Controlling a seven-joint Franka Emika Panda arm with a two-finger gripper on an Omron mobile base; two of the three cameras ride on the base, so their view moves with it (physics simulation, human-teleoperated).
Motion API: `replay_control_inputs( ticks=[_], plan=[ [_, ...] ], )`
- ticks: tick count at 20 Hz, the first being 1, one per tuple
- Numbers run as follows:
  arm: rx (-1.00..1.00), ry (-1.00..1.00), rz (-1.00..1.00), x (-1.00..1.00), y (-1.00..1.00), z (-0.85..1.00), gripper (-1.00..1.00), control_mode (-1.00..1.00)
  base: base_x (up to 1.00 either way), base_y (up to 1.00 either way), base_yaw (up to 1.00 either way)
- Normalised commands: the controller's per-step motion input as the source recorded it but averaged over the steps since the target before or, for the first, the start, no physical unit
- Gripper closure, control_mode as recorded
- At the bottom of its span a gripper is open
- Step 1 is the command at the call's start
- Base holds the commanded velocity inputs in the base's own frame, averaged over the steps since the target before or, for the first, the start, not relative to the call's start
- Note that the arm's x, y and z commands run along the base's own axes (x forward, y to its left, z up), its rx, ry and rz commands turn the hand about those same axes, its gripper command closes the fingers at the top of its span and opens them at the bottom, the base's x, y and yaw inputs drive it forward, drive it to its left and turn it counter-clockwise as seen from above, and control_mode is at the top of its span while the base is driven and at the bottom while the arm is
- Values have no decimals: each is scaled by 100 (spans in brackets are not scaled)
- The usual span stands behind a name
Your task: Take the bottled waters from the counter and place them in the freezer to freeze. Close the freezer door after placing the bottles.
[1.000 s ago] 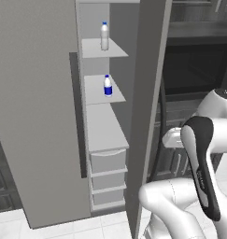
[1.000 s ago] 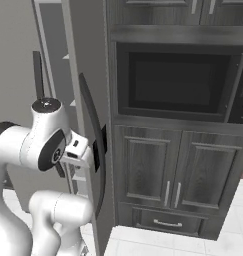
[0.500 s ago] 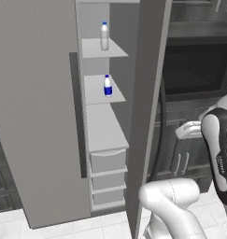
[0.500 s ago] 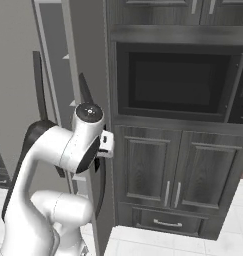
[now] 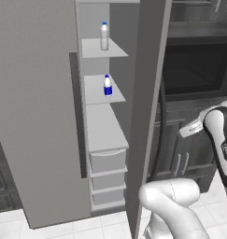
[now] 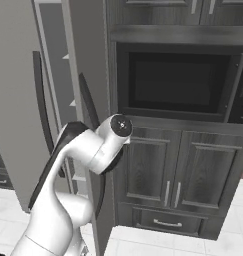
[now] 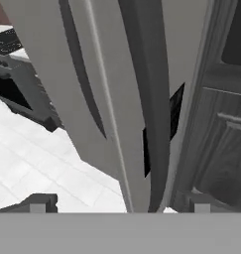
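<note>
The freezer [image 5: 105, 135] stands open, showing white shelves. The pale bottled water [image 5: 104, 36] is upright on the upper shelf, and the one with the dark blue band [image 5: 107, 86] on the shelf below. The freezer door [image 5: 147, 112] stands out edge-on toward me. In the hand view its outer face [image 7: 137, 99] is close ahead, with the dark bar handle [image 7: 154, 89] and the dispenser panel [image 7: 175, 113]. My gripper [image 7: 119, 204] is open, its fingertips [image 7: 38, 203] wide apart with nothing between them, on the outer side of the door. The counter is almost out of view.
The wider grey fridge door [image 5: 35, 112] with its dark handle [image 5: 76, 116] is shut on the left. The dark built-in microwave [image 6: 178, 82] and dark cabinet doors [image 6: 178, 170] stand right of the freezer door. White drawers [image 5: 108, 163] fill the freezer's bottom. The floor is white tile [image 7: 37, 163].
My arm has swung to the right, away from the freezer opening and round to the outer side of the open door. Both bottles stay on their shelves.
</note>
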Motion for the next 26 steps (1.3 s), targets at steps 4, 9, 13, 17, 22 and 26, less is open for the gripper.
replay_control_inputs(
  ticks=[4,9,13,17,22,26],
  plan=[
    [0,-14,29,58,-21,0,-100,-100,0,0,0],
    [4,-9,34,48,-6,0,-100,-100,0,0,0],
    [0,-26,33,38,-5,0,-100,-100,0,0,0],
    [0,-22,28,25,6,-4,-100,-100,0,0,0],
    [0,-16,22,40,6,-5,-100,-100,0,0,0],
    [0,0,13,22,19,0,-100,-100,0,0,0]
  ],
)
